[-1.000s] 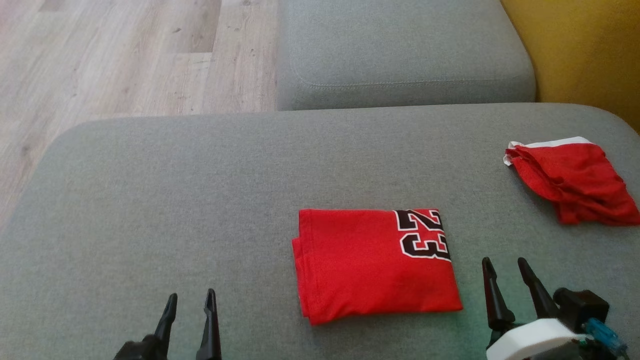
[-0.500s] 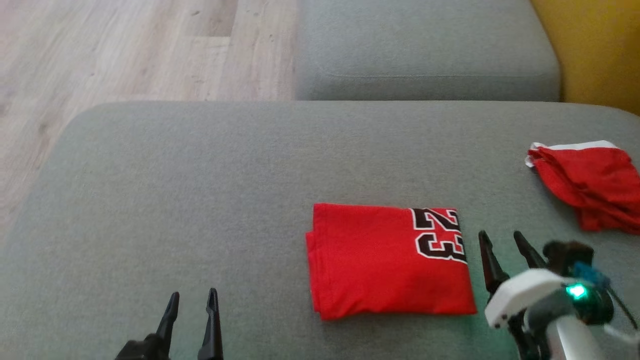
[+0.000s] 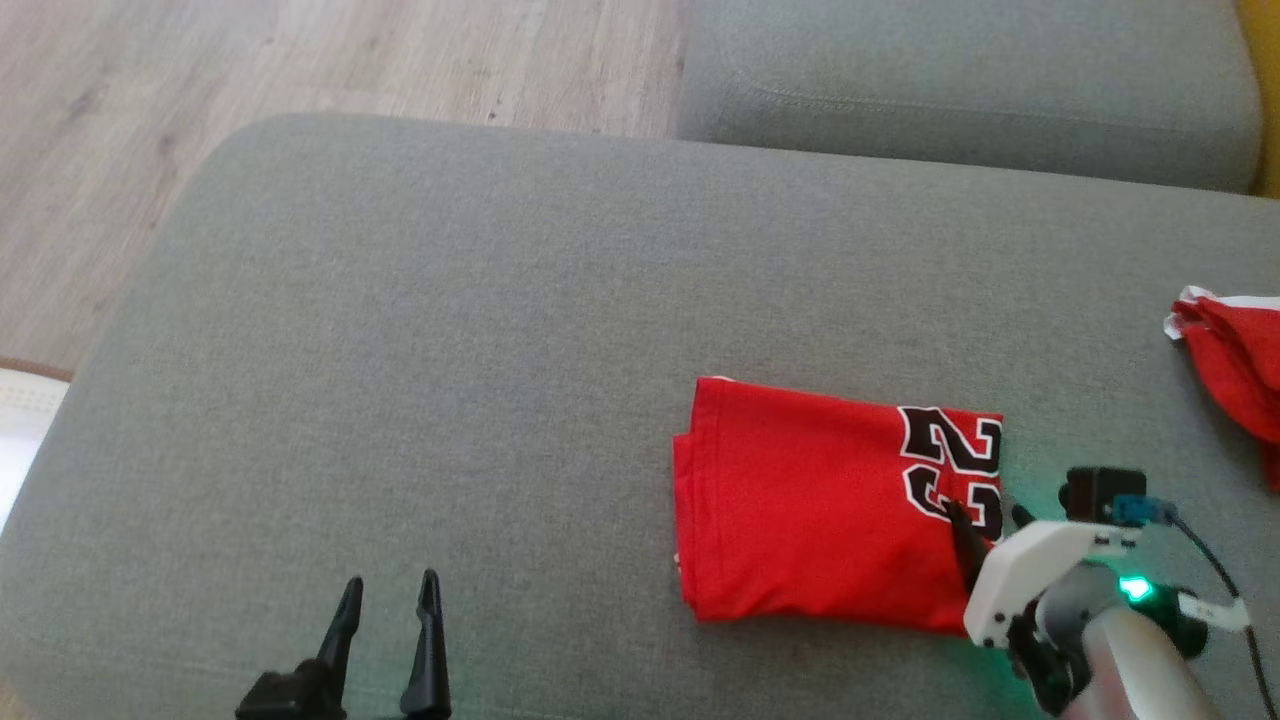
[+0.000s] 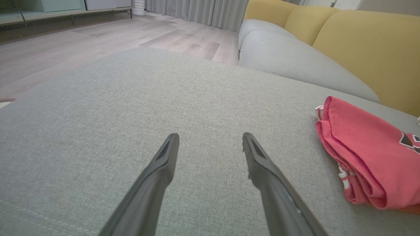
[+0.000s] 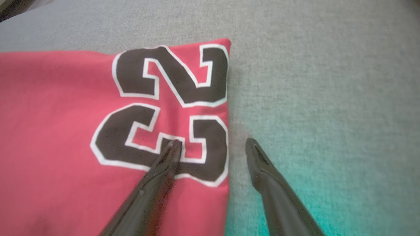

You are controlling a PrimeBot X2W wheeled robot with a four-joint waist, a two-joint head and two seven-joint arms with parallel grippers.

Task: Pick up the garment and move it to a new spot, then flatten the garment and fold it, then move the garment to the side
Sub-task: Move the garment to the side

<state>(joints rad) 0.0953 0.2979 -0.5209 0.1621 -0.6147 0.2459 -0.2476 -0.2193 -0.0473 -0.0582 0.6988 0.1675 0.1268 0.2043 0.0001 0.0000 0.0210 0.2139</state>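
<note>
Folded red garment (image 3: 830, 510) lies on the grey sofa cushion (image 3: 450, 350). My right gripper (image 5: 213, 144) straddles its numbered edge, jaws apart, I judge to pinch it for moving aside. Left gripper (image 4: 210, 137) hovers well clear, jaws also apart.

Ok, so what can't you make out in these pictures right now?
Second red garment: head view, cut off by the right edge.
Folded jersey: left wrist view, right edge cuts off its number.
Jersey's near right corner: head view, hidden behind the right gripper.
Whether that gripper's finger touches the cloth: right wrist view, unclear.
</note>
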